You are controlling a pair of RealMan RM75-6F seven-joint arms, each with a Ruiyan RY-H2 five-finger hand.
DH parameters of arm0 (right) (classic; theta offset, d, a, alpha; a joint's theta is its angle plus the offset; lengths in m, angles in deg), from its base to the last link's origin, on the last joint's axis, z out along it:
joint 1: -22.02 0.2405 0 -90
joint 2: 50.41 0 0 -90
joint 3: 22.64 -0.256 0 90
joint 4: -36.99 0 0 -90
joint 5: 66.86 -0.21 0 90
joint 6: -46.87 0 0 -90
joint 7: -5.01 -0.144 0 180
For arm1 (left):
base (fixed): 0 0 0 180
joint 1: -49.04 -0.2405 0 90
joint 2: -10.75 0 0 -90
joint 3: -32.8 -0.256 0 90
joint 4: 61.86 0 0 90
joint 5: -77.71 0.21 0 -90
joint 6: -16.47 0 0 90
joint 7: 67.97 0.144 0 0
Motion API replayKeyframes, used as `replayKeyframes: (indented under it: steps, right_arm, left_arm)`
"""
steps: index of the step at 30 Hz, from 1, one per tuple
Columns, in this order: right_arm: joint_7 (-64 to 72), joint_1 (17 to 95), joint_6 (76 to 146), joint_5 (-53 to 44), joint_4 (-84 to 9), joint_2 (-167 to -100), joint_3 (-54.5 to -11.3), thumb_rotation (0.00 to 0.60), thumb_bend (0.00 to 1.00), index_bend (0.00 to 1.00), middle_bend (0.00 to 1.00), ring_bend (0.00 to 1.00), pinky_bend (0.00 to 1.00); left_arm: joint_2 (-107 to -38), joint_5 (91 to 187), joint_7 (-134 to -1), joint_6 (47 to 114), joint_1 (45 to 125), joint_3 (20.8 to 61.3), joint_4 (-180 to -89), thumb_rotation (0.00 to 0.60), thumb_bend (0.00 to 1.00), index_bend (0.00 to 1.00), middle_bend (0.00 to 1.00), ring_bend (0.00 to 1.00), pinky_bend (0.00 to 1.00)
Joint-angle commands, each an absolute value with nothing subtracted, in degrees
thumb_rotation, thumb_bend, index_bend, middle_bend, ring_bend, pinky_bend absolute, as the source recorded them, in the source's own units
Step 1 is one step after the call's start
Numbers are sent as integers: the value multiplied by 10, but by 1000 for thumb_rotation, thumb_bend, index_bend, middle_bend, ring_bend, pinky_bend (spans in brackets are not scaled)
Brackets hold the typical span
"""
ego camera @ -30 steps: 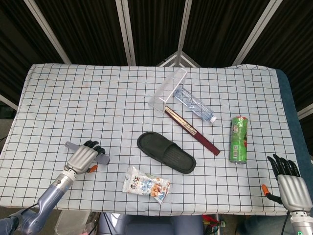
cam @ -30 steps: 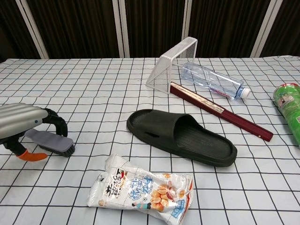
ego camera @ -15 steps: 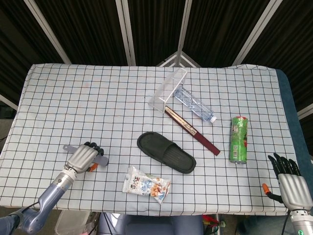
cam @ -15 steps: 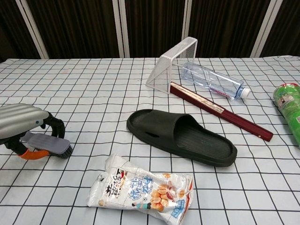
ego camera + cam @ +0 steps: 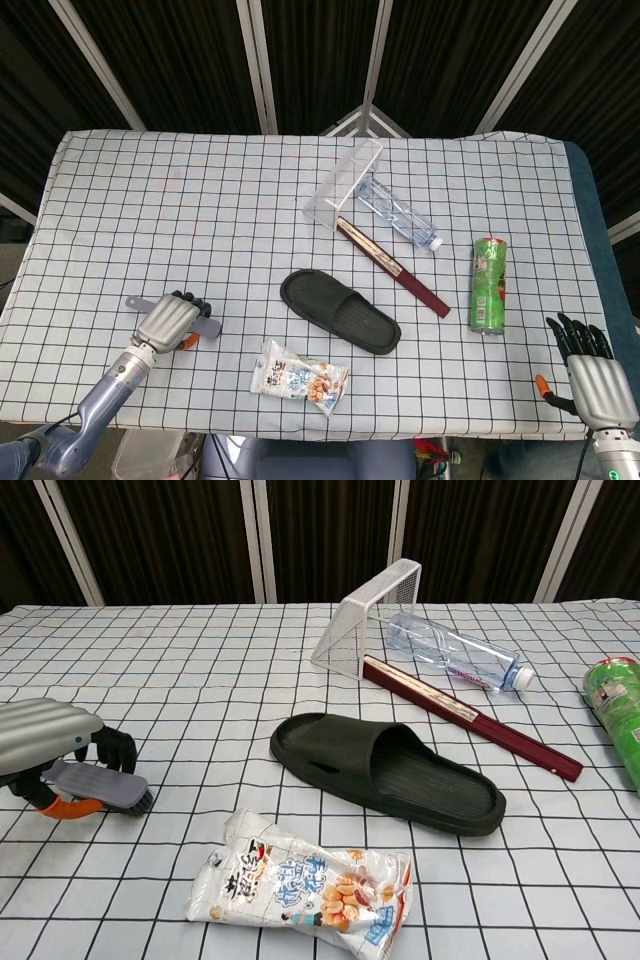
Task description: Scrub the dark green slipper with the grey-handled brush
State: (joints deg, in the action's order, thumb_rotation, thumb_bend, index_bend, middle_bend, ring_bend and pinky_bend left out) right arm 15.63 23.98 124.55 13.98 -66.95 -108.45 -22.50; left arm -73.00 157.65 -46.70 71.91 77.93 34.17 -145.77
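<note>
The dark green slipper (image 5: 340,310) (image 5: 385,770) lies sole down near the middle of the checked table, toe end towards the left. Left of it, by the front edge, the grey-handled brush (image 5: 208,326) (image 5: 100,788) rests bristles down on the cloth. My left hand (image 5: 170,320) (image 5: 45,740) covers its handle, with the fingers curled over the top and the orange-tipped thumb under it. A stretch of cloth separates brush and slipper. My right hand (image 5: 592,375) hangs off the table's front right corner, fingers apart, holding nothing.
A snack bag (image 5: 303,377) (image 5: 305,885) lies in front of the slipper. Behind it are a dark red stick (image 5: 392,266), a clear bottle (image 5: 398,213) and a tipped mesh holder (image 5: 345,182). A green can (image 5: 489,285) lies on the right.
My left hand has drawn back a little to the left and closed its fingers tighter, and the brush has slid left with it. The slipper and my right hand have stayed put.
</note>
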Motion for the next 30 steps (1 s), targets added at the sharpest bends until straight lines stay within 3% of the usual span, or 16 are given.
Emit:
replayKeyframes:
  steps: [1, 6, 18, 30]
  right_arm:
    - [157, 240, 1246, 140, -669, -1085, -225, 514, 415, 0, 0, 0, 0]
    - [161, 241, 1245, 138, -669, -1087, -224, 515, 415, 0, 0, 0, 0]
    - [230, 265, 1228, 184, -659, -1126, -213, 514, 416, 0, 0, 0, 0]
    - [324, 348, 1120, 258, -649, -1243, -201, 521, 421, 0, 0, 0, 0]
  left_arm:
    - [-734, 1573, -465, 722, 780, 343, -1454, 600, 633, 570, 595, 408, 460]
    - [-737, 1579, -474, 742, 778, 346, -1449, 600, 671, 626, 646, 458, 517]
    - [-707, 1575, -527, 747, 790, 369, -1457, 600, 672, 622, 643, 458, 517]
    - [-708, 1501, -595, 634, 874, 436, -1461, 600, 676, 615, 639, 458, 516]
